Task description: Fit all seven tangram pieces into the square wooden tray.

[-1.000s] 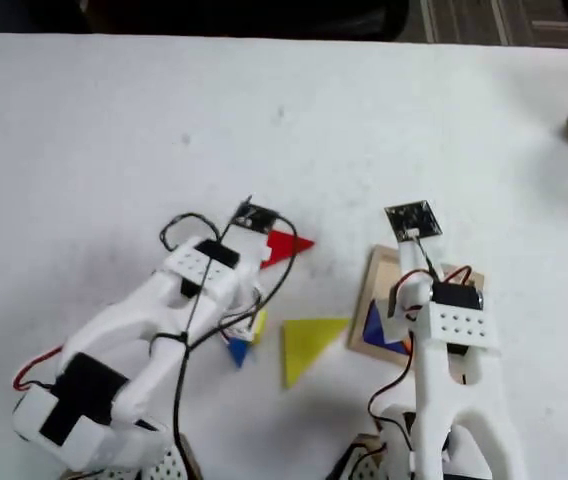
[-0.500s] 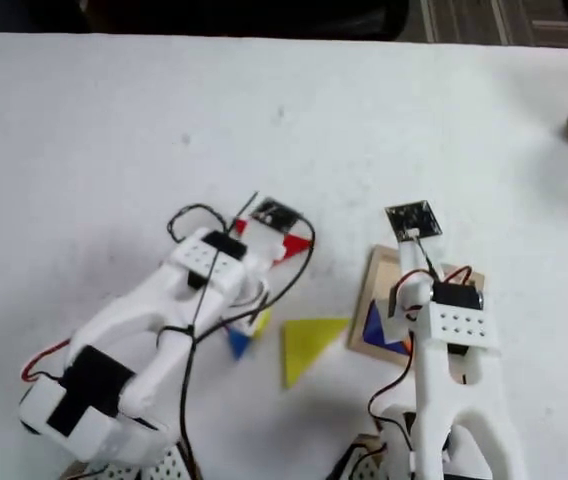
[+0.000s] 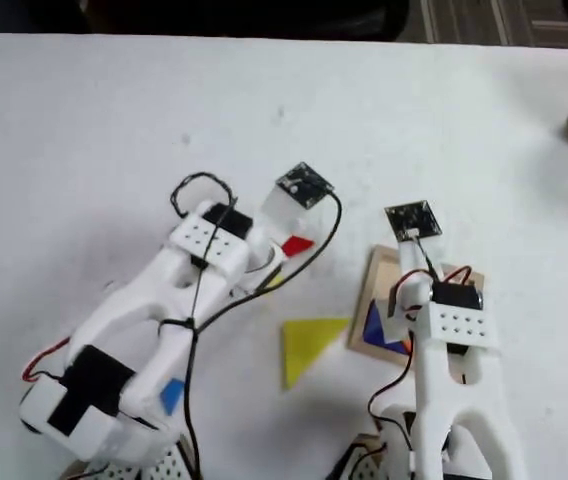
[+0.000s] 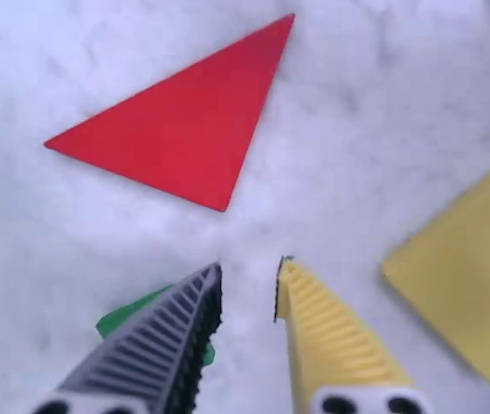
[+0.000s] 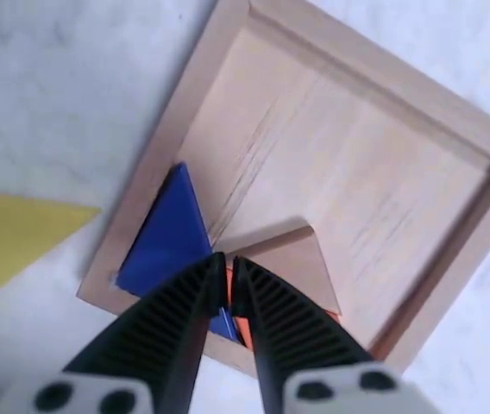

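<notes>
- Left claw [image 4: 247, 276]: hangs low over the tabletop [image 3: 114, 120], fingers a little apart, grips nothing.
- Right claw [image 5: 229, 263]: hangs over the near corner of the square wooden tray [image 5: 374, 82], fingers closed to a sliver; cannot tell whether it pinches anything.
- Green piece [image 4: 124, 321]: lies loose on the tabletop, half hidden under the left claw's dark finger, outside the tray.
- Large yellow triangle [image 3: 307, 345]: lies flat on the tabletop just beside the tray's near-left edge, not in it.
- In the tray: blue triangle [image 5: 172, 241] tucked against the left rim; orange piece [image 5: 243, 329] beside it, mostly hidden under the right claw; pale tan shape [image 5: 288, 259] next to those, possibly another piece, hard to tell against the wood.
- Most of the tray floor bare, from the middle out to the far corner.
- Red triangle [image 4: 176, 129]: lies flat on the tabletop just beyond the left claw's fingertips, apart from them, well left of the tray.
- Judged progress: two pieces seated for certain, perhaps three; at least red, green and yellow left to bring in, so under half done.
- Likely step in hand: picking up the green piece with the left claw.
</notes>
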Available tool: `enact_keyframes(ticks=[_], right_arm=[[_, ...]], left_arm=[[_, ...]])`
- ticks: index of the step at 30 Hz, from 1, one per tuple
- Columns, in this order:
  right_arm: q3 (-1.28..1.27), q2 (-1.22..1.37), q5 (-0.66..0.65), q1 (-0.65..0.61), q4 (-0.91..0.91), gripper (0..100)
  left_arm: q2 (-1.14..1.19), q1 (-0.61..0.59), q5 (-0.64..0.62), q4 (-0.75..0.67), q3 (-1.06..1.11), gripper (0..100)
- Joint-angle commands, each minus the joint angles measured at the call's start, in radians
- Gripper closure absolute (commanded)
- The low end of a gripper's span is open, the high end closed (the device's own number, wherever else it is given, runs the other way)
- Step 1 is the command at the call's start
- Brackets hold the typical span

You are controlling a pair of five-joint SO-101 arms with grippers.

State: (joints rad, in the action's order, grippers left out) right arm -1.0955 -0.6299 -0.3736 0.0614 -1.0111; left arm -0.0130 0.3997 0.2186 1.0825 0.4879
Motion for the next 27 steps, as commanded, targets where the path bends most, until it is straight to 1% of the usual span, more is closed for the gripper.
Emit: enact_keyframes(ticks=[1,3,4,6,7,11,15,16,19,21,22,25,27], right_arm=[[0.005,-0.027,-0.003,0.005,0.012,98.1],[0.005,-0.025,-0.003,0.005,0.012,98.1],[0.005,-0.025,-0.003,0.005,0.012,98.1],[0.005,-0.025,-0.003,0.005,0.012,98.1],[0.005,-0.025,-0.003,0.005,0.012,98.1],[0.005,-0.025,-0.003,0.005,0.012,98.1],[0.005,-0.025,-0.003,0.002,0.013,98.1],[0.005,-0.024,-0.003,0.002,0.015,98.1],[0.005,-0.025,-0.015,-0.019,0.008,98.1],[0.008,-0.035,-0.057,-0.101,-0.01,98.1],[0.017,-0.038,-0.066,-0.16,-0.025,98.1],[0.08,-0.076,-0.028,-0.331,-0.082,98.1],[0.12,-0.117,0.014,-0.438,-0.108,98.1]], left_arm=[[-0.028,-0.044,-0.072,0.038,-0.064,83],[-0.065,-0.113,-0.15,0.11,-0.069,77],[-0.097,-0.151,-0.166,0.149,-0.066,73],[-0.183,-0.229,-0.146,0.216,-0.044,68],[-0.236,-0.268,-0.117,0.239,-0.021,67],[-0.486,-0.392,0.058,0.301,0.132,68],[-0.69,-0.456,0.256,0.388,0.307,74],[-0.717,-0.461,0.282,0.404,0.339,75],[-0.753,-0.518,0.285,0.39,0.39,77],[-0.759,-0.611,0.272,0.342,0.39,77],[-0.76,-0.673,0.241,0.31,0.387,77],[-0.754,-0.886,0.17,0.25,0.328,77],[-0.754,-1.052,0.17,0.235,0.282,77]])
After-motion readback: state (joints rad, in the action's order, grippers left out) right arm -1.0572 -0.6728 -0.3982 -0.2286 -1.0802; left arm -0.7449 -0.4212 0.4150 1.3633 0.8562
